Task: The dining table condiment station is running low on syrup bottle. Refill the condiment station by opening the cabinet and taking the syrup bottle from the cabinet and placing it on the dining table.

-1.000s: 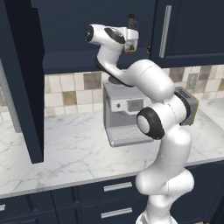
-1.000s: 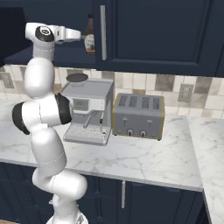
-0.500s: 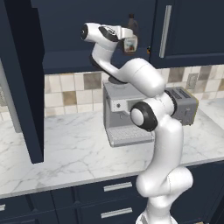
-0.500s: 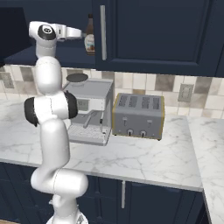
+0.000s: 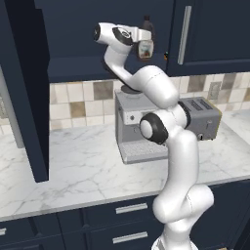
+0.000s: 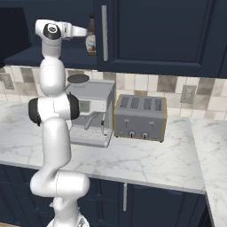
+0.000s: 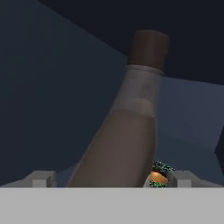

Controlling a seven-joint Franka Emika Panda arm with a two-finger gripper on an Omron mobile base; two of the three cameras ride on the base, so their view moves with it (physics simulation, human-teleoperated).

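Inside the cabinet, spread gripper straddles the bottle; cap leans toward one o'clock, so close low on its belly.

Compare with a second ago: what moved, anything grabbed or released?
The arm straightened up and pushed the open gripper a little further into the open cabinet, closer around the syrup bottle. The jaws stand on either side of it, not closed; nothing grabbed or released. Bottle, coffee machine, toaster and cabinet doors stayed put.
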